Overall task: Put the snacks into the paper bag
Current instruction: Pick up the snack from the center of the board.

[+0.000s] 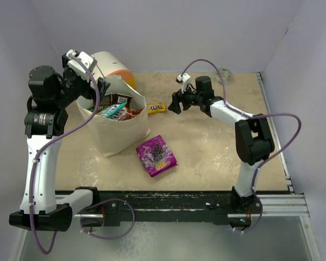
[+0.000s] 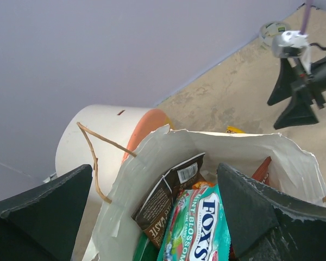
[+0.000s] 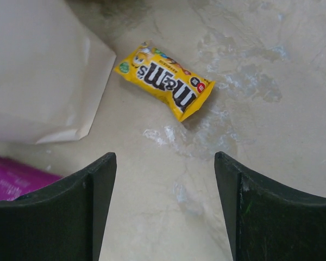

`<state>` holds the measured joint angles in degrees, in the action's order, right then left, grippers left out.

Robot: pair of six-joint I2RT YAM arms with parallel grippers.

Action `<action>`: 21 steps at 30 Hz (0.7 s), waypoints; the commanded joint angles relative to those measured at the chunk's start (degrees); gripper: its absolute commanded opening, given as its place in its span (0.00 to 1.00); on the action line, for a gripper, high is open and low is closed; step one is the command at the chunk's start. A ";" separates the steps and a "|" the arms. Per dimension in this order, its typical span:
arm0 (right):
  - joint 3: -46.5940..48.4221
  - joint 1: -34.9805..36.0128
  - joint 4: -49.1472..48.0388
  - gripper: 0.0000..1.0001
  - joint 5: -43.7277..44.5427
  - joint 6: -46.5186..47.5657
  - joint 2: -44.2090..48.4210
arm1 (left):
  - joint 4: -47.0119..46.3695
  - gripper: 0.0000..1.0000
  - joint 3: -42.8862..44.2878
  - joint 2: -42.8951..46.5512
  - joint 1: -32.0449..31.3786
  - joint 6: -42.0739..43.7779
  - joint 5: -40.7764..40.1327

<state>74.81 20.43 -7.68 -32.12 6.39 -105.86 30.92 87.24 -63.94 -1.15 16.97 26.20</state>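
Right gripper (image 3: 164,159): jaws spread, nothing between them, hovering over the table just short of the yellow packet (image 3: 164,87). I judge the step in hand to be picking it up. I'd advance until it sits between the fingers, go low, then close across its narrow width. Yellow packet: small, flat, glossy, crimped ends, lying askew just beside the bag (image 3: 38,81). Left gripper (image 2: 155,168): spread wide over the bag's mouth, holding nothing. Purple packet (image 1: 156,155): on the table near the bag.

Beige desk (image 1: 217,157), kinda scuffed. Paper bag (image 1: 122,133) stands on the left part, white-and-orange cylinder (image 1: 114,66) behind it, yellow candy bag (image 1: 156,108) just beside its right side, purple packet (image 1: 156,155) near its front corner, small grey-green roll of tape by the far edge.
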 commanded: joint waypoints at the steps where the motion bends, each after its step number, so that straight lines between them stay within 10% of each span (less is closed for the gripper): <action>1: 8.27 0.62 -1.95 0.73 2.16 -9.02 -5.67 | -1.87 0.99 1.97 0.17 0.27 -2.53 1.10; 21: 24.06 0.75 2.21 0.61 -4.44 -20.35 -25.33 | -1.48 0.99 2.00 -0.35 0.27 -3.52 1.75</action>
<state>95.90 20.73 -5.32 -33.26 -11.14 -131.17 31.03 87.88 -64.66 -1.15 14.48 26.85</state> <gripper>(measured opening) 0.629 0.990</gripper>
